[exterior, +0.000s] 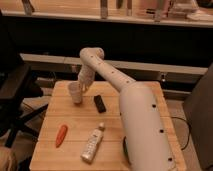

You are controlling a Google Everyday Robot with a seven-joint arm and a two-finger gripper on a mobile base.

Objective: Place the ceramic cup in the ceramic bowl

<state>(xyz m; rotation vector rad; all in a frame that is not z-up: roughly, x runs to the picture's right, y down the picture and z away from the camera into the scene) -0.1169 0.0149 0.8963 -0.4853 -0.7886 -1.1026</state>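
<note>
Ceramic cup (75,93) stands upright on the wooden table (75,145), toward that table's far left part, its wider rim up. It is small, whitish and plain. From where I stand, the gripper (83,85) sits right at the cup's upper right side, low over the table, so close that the two overlap in my sight. Whether it is grasping the cup or only beside it, I cannot tell.

Behind the gripper the white arm (107,72) rises to a rounded elbow above the table's far edge, then slopes down and toward me, growing into a thick pale body (145,130) that covers much of the table's right side.

Just right of the cup, and a little nearer to me, lies a small black object (100,103), flat on the wood and apart from the cup. Nearer still, toward the table's front left, lies an orange carrot (61,135), well apart from the cup. To the carrot's right lies a white bottle (92,145) with a label, on its side, its neck pointing toward the table's far side.

Off the table's left edge stands a dark chair (15,95). A green bowl sits on the table's near right part, mostly hidden behind the arm.
</note>
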